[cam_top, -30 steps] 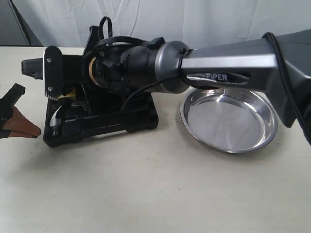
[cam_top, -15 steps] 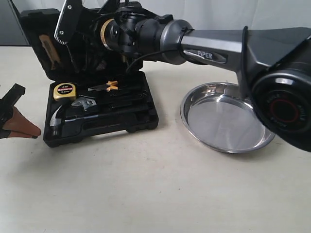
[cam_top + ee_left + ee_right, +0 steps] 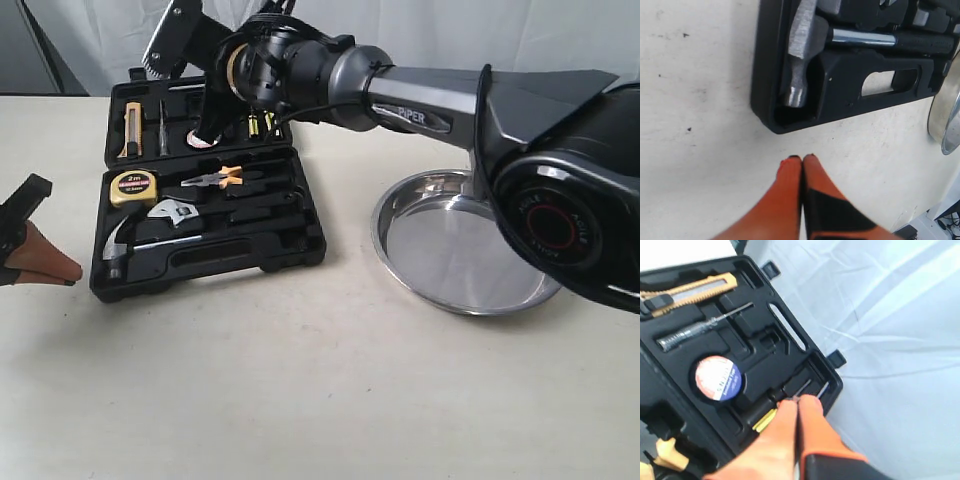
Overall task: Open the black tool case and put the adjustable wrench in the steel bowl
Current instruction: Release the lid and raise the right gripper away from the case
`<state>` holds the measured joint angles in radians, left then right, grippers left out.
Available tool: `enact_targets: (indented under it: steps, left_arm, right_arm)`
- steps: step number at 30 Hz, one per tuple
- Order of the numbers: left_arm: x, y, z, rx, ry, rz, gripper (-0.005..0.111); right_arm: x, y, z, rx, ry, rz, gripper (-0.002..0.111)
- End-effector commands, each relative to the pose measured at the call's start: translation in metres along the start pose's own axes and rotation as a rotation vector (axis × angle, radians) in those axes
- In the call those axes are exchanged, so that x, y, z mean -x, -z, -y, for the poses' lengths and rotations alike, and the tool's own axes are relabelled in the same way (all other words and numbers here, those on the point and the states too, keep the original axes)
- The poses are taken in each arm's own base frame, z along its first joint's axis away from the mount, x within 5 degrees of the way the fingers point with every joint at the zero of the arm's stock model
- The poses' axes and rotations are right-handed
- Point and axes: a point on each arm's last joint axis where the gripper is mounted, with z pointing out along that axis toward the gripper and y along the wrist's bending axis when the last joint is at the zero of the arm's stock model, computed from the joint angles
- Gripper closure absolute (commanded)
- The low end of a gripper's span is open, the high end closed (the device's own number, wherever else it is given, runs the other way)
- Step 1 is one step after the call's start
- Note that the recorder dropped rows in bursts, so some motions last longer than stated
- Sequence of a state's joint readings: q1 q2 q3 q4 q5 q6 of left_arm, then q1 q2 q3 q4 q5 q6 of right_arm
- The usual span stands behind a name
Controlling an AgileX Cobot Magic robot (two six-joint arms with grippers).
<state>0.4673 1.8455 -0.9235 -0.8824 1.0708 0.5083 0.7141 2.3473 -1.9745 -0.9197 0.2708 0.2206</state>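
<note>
The black tool case lies open, its lid laid flat behind the base. The adjustable wrench, with a silver head and black handle, rests in its slot between the tape measure and the hammer. To the right of the case sits the steel bowl, with nothing in it. My right gripper is shut on nothing, tips well above the lid by the screwdriver slots. My left gripper is shut and holds nothing, a little above the table just short of the case's hammer corner.
Orange-handled pliers lie in the base. The lid holds a utility knife, a thin screwdriver and a tape roll. My right arm spans above the bowl and case. A white cloth backdrop hangs behind the table.
The lid swung from part open to upright, then flat behind the base, baring the tools. My right arm rose and went back with it. The left gripper stayed put.
</note>
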Motion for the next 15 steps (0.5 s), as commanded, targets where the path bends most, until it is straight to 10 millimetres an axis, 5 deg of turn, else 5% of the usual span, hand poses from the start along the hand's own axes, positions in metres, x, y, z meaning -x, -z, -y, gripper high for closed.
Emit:
enact_targets:
  steps: [1, 10, 15]
  left_arm:
    - [0.000, 0.001, 0.000, 0.004, -0.006, 0.008, 0.107]
    - [0.006, 0.001, 0.000, 0.003, -0.061, 0.070, 0.107]
    - [0.001, 0.011, 0.024, -0.181, -0.216, 0.223, 0.107]
  right_arm:
    - [0.006, 0.016, 0.019, -0.034, -0.083, -0.059, 0.108]
    - [0.016, 0.049, 0.037, 0.021, -0.397, -0.176, 0.108]
    - [0.008, 0.070, 0.039, 0.040, -0.422, -0.265, 0.108]
